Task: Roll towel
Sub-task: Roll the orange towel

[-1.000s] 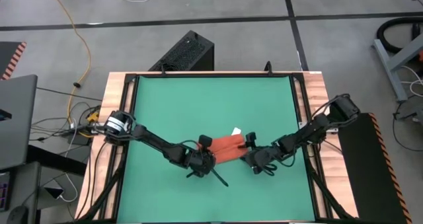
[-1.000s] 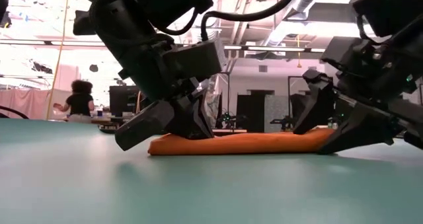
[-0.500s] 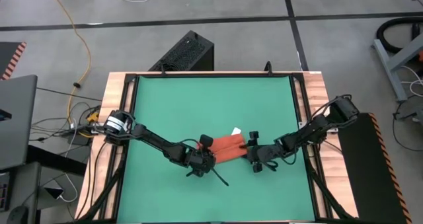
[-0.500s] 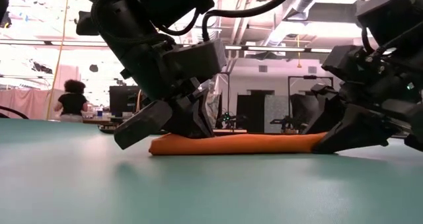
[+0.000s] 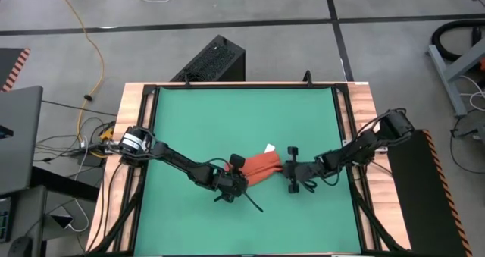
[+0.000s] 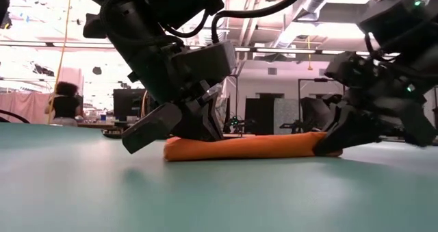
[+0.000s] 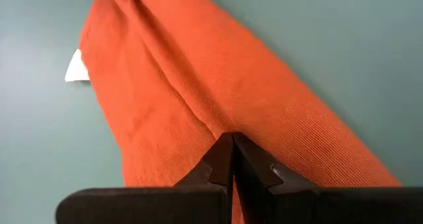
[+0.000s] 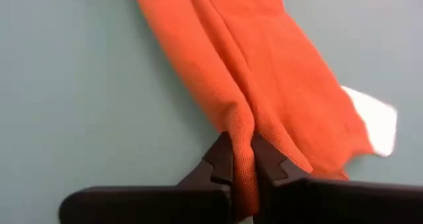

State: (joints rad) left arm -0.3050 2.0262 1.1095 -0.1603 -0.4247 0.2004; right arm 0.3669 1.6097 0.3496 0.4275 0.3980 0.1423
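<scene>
Both grippers pinch the towel on the green table.
Left gripper clamps its 8 o'clock end; right gripper nips a fold at 3 o'clock.

Hidden under both grippers: the towel ends in the low view. Blurred beyond the worktop: a person.

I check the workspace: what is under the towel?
The towel lies directly on the green table mat; a small white piece sticks out from under one edge. The covered middle cannot be seen.
</scene>
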